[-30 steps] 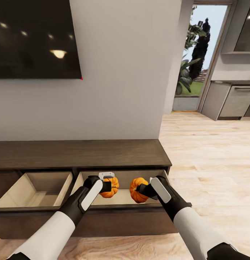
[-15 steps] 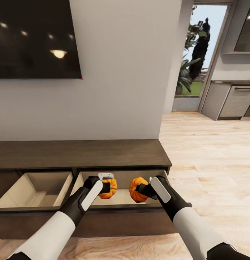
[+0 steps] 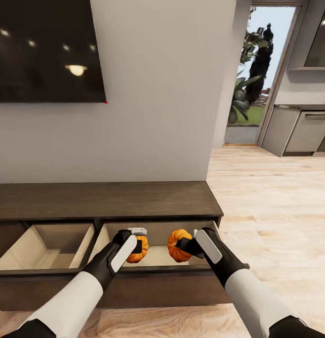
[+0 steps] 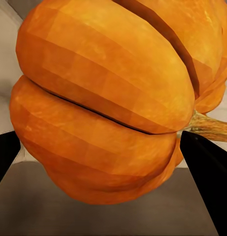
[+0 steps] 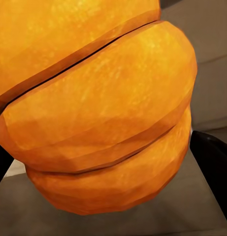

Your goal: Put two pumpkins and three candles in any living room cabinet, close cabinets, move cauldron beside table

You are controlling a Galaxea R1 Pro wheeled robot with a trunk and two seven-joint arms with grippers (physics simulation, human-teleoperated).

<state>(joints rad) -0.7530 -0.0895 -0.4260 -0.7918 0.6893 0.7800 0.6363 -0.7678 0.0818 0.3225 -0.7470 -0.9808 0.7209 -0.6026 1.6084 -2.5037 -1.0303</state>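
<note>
Pumpkins: two small ribbed orange ones, each held by a gripper over the open right drawer of the long low dark brown wooden cabinet point(image 3: 106, 199). L gripper point(image 3: 138, 245) closed on left pumpkin point(image 3: 137, 251); wrist view has the ribbed body point(image 4: 108, 103) wedged between both dark fingers, tan stem poking at 3 o'clock. R gripper point(image 3: 183, 244) closed on right pumpkin point(image 3: 177, 245); wrist cam shows the orange body point(image 5: 98, 113) spanning the gap between its fingers, pale drawer floor behind.

Change vs 1 s ago: L gripper + its pumpkin dropped lower and slid a bit toward 7 o'clock, now sitting deeper in the drawer box, less orange visible above the front panel. R pumpkin barely moved, tiny drift toward 9 o'clock. Camera didn't shift.

Meaning: judged a lowering phase, L side nearly at drawer floor, release likely soon; R side lagging, hanging higher. Can't tell if either pumpkin touches the floor yet.

Outward: right drawer point(image 3: 158, 263) pulled out, cream interior; second open drawer point(image 3: 45, 246) at 9 o'clock of it, nothing seen inside. Black TV screen point(image 3: 45, 49) on wall at 11 o'clock. Light wood floor point(image 3: 275, 202) at 3 o'clock, doorway w/ plants point(image 3: 249, 80) at 1 o'clock.

Left to do, judging: candles, closing both drawers, cauldron.
</note>
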